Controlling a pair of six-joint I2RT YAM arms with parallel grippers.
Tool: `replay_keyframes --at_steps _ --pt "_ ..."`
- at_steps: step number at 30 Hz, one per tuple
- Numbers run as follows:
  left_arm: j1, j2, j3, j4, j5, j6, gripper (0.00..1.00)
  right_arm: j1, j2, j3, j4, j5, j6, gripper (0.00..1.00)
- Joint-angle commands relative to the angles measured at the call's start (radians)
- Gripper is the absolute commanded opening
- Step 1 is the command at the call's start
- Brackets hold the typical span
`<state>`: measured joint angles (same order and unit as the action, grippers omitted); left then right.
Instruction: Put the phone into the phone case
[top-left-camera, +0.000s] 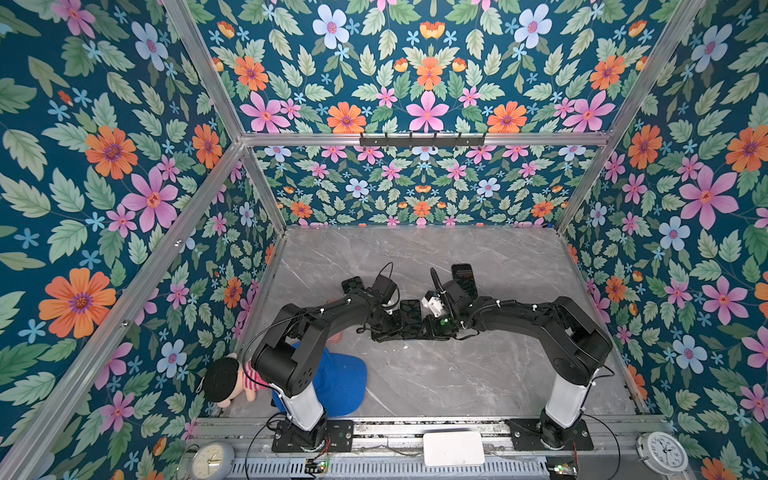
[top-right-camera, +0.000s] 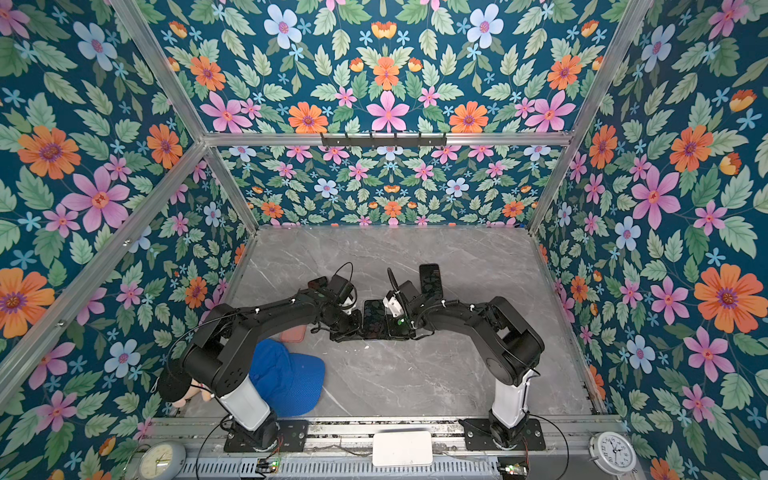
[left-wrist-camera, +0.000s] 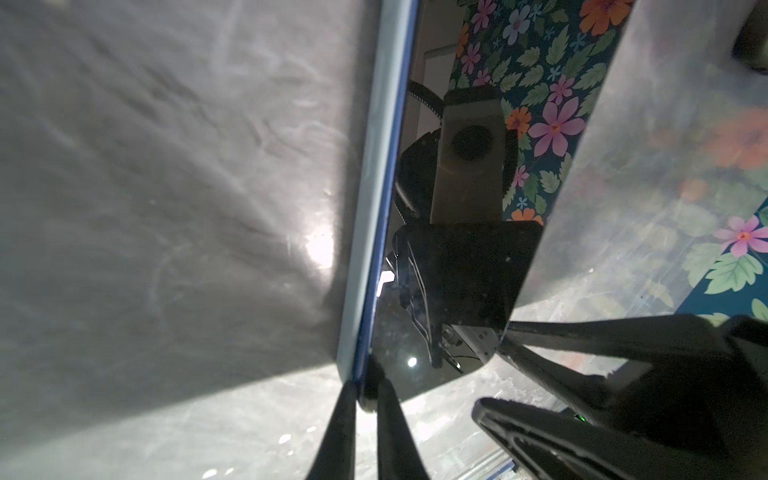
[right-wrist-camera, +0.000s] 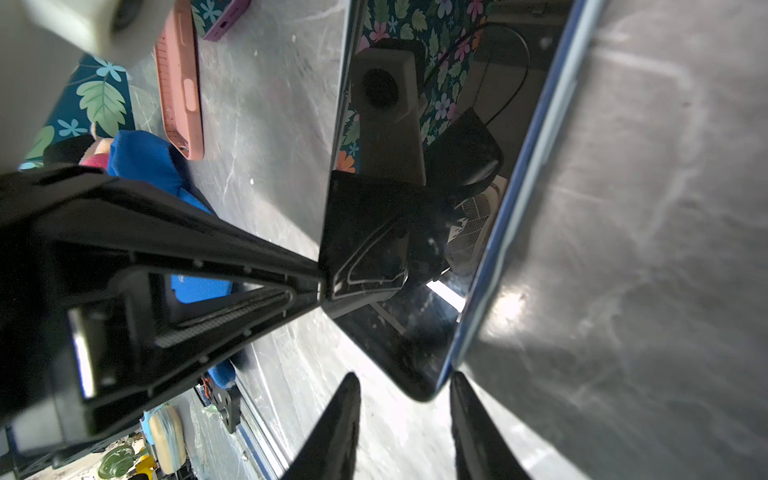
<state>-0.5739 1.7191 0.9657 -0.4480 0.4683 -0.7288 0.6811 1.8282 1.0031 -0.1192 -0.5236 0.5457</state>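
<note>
We've got the left gripper (left-wrist-camera: 368, 384) clamped on a corner of the phone (top-left-camera: 410, 314), which sits mid-table just below centre of frame in both top views, and the right gripper (right-wrist-camera: 403, 380) parted, loosely straddling another corner.

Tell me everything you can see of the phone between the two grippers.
The phone faces screen up over the marble table, between both arms. Its glossy black screen is dark and mirrors the cameras. Its side is dark blue with a pale strip alongside. The left gripper pinches one corner. The right gripper stands open astride another corner.
</note>
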Motion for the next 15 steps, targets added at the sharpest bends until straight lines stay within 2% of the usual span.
replay_keyframes --at_steps 1,8,15 --pt "-0.001 0.024 -0.015 -0.041 -0.078 0.021 0.1 0.001 0.009 0.003 -0.012 -0.006 -0.004 0.37" --pt "0.0 0.062 -0.021 -0.037 -0.089 0.038 0.04 0.009 0.026 0.007 -0.001 -0.009 0.002 0.38" --pt "0.009 0.07 -0.024 -0.037 -0.092 0.048 0.03 0.018 0.035 0.012 0.003 -0.008 0.006 0.38"
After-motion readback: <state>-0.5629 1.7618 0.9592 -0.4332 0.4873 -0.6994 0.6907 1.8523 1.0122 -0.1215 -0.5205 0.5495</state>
